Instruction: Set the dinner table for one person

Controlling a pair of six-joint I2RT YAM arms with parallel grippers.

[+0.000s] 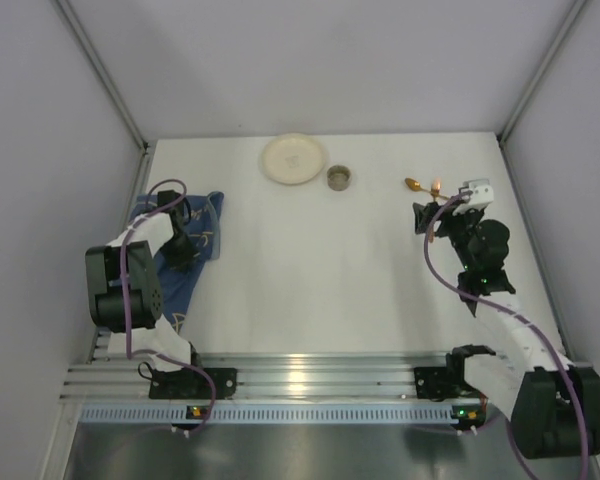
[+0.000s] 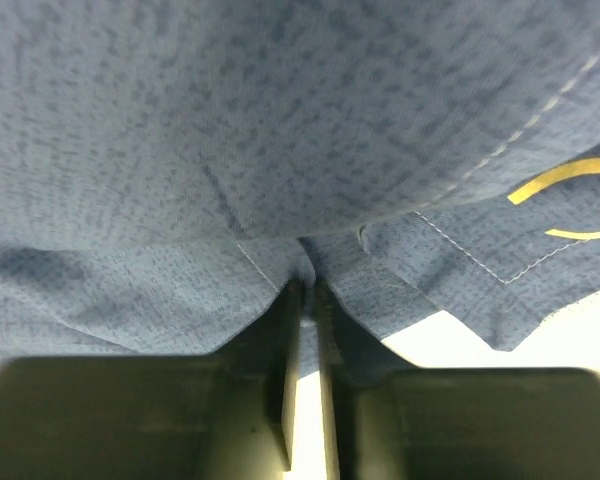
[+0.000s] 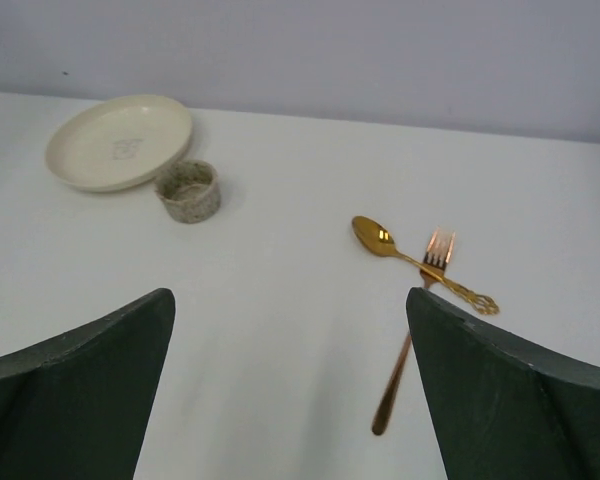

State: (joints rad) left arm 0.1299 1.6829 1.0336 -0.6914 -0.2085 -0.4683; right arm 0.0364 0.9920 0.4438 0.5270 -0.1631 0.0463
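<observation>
The white dinner table [image 1: 310, 290] has a ribbed aluminium rail [image 1: 300, 381] along its near edge. A cream plate [image 1: 293, 159] and a small speckled cup [image 1: 340, 178] sit at the back. They also show in the right wrist view as plate [image 3: 120, 140] and cup [image 3: 188, 190]. A gold spoon [image 3: 375, 236] lies crossed over a copper fork [image 3: 410, 340] at the back right. My right gripper [image 3: 288, 297] is open and empty just short of them. My left gripper [image 2: 307, 285] is shut on a fold of the blue cloth [image 2: 280, 130].
The blue cloth [image 1: 202, 228] lies crumpled at the table's left edge under the left arm. Grey walls close in the left, back and right sides. The spoon [image 1: 413, 184] and fork [image 1: 435, 187] lie just beyond the right gripper [image 1: 425, 222].
</observation>
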